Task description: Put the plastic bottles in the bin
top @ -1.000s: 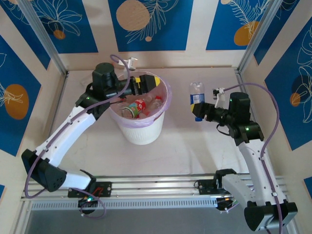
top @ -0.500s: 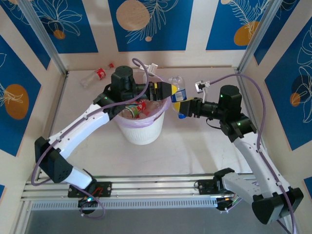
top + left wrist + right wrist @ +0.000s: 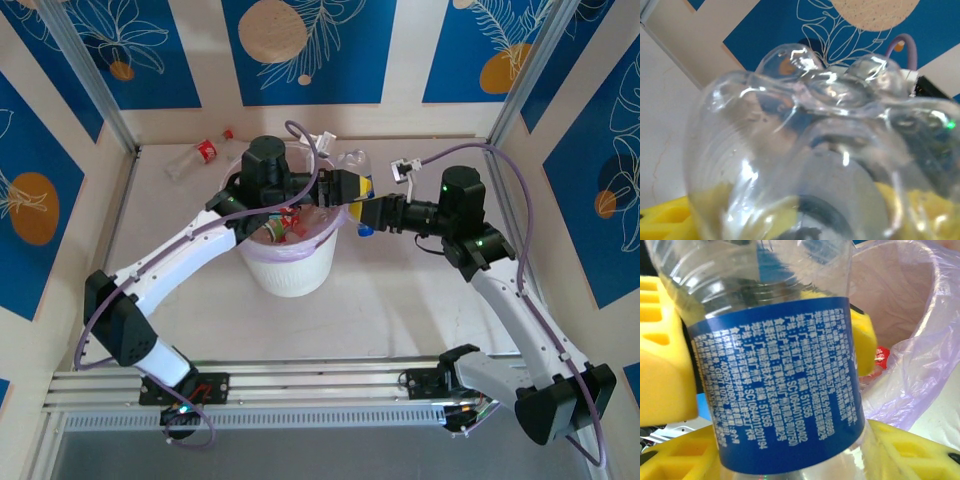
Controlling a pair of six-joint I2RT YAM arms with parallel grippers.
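A clear plastic bottle (image 3: 356, 166) with a blue label hangs over the right rim of the bin (image 3: 290, 268), a white ribbed bucket lined with a pinkish bag. My right gripper (image 3: 378, 212) is shut on it from the right; the label (image 3: 780, 390) shows between its yellow fingers (image 3: 912, 450). My left gripper (image 3: 345, 187) reaches across the bin and its yellow pads (image 3: 665, 355) are closing around the same bottle, whose clear base (image 3: 805, 150) sits right at the left wrist camera. Several bottles (image 3: 285, 222) lie inside the bin. One red-labelled bottle (image 3: 196, 156) lies at the far left.
The bag's folded edge (image 3: 912, 357) lies just beside the held bottle. Wooden walls with blue panels close the table on three sides. An aluminium rail (image 3: 320, 380) runs along the near edge by the arm bases.
The right arm carried the blue-labelled bottle leftward to the bin's right rim. The left arm swung right across the bin and its jaws began closing on that bottle.
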